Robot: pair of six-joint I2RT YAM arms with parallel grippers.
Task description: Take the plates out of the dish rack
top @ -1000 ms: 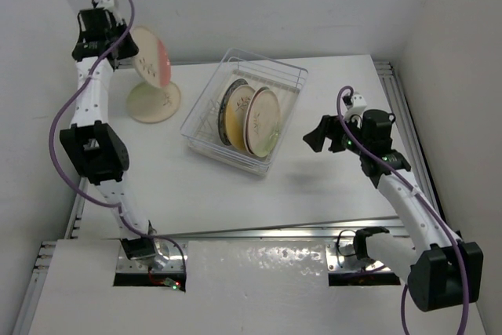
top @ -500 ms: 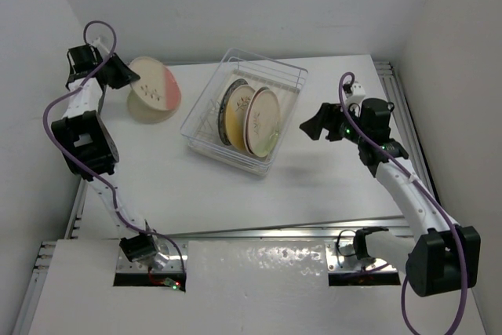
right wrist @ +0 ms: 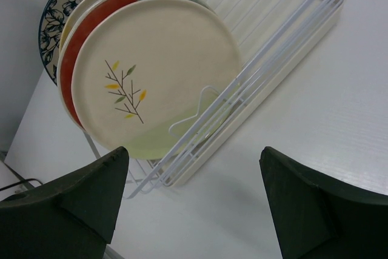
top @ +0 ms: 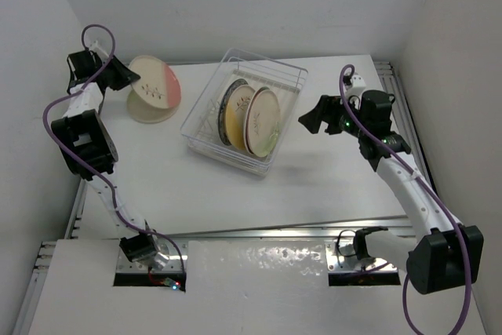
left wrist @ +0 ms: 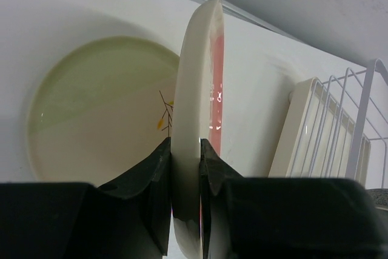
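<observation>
Clamping a pink-tinted plate (left wrist: pixel 197 59) by its rim, left gripper (left wrist: pixel 185 150) held it tilted above the flat plate (left wrist: pixel 91 113) below, likely for stacking; right gripper (right wrist: pixel 193 168) gaped, facing the dish rack (top: pixel 268 60).

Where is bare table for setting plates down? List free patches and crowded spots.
Free: the wide table stretch between the dish rack and the arm bases, and the strip right of the rack, where the open right tool hovers. Crowded: the far-left corner, where the left tool grips a tilted plate over a flat plate; the rack holds upright plates.
</observation>
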